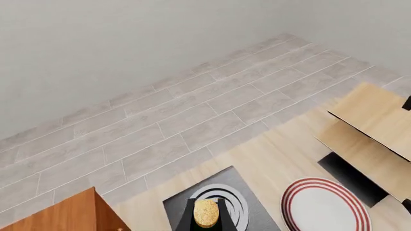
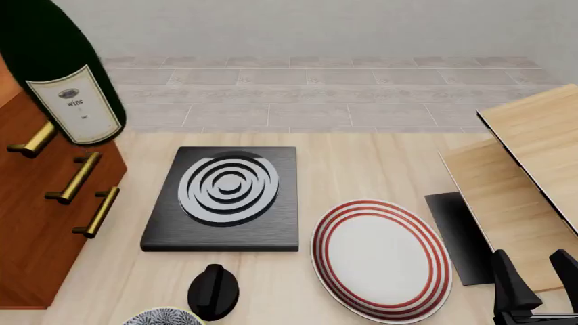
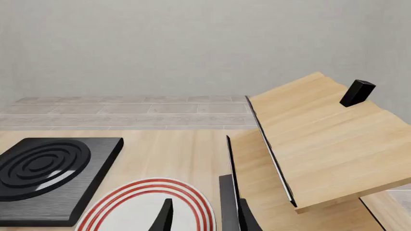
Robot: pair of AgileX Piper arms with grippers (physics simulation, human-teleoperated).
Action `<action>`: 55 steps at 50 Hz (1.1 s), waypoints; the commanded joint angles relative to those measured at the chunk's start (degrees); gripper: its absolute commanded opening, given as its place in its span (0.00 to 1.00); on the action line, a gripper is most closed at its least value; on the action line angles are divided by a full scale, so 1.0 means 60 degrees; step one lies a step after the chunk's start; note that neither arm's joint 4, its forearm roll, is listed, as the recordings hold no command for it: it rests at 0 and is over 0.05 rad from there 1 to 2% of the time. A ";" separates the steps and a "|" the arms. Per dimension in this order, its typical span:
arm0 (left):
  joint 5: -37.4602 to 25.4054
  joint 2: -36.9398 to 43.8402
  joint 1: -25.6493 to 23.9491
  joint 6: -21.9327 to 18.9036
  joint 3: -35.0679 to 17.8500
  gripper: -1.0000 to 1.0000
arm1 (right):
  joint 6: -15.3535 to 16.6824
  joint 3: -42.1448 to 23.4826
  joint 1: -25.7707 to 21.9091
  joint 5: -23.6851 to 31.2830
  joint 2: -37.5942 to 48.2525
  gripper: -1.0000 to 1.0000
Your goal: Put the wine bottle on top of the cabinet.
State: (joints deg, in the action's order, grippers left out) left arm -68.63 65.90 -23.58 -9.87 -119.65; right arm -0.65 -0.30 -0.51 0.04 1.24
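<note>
A tall dark green glass wine bottle with a white "wine" label hangs tilted at ten o'clock in the front view, over the reddish-brown wooden cabinet with brass bar handles. The left claw pinches its tan cork. At five o'clock the right claw hovers with fingers spread beside a red-ringed white plate on the pale worktop.

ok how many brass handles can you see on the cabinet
3, all on the cabinet front at the left of the front view: top, middle, bottom. The wine bottle partly overlaps the top one.
</note>
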 commanded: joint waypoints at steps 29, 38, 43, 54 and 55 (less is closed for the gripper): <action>-0.0210 0.0482 0.1876 -0.0609 -0.0767 0.00 | -0.0001 0.0000 -0.0001 -0.0001 0.0002 1.00; -0.0210 0.0740 0.2475 -0.0601 -0.1224 0.00 | -0.0002 0.0000 0.0002 0.0002 -0.0003 1.00; -0.0210 0.0816 0.2756 -0.0432 -0.1308 0.00 | 0.0000 0.0000 -0.0001 0.0000 -0.0001 1.00; -0.0210 0.1002 0.3344 -0.0411 -0.1730 0.00 | 0.0002 0.0000 -0.0001 0.0001 -0.0001 1.00; -0.0210 0.1047 0.3442 -0.0449 -0.1800 0.00 | -0.0003 0.0000 -0.0002 -0.0002 0.0003 1.00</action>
State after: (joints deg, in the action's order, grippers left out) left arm -69.90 71.17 -6.29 -12.20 -127.64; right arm -0.66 -0.30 -0.52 0.03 1.25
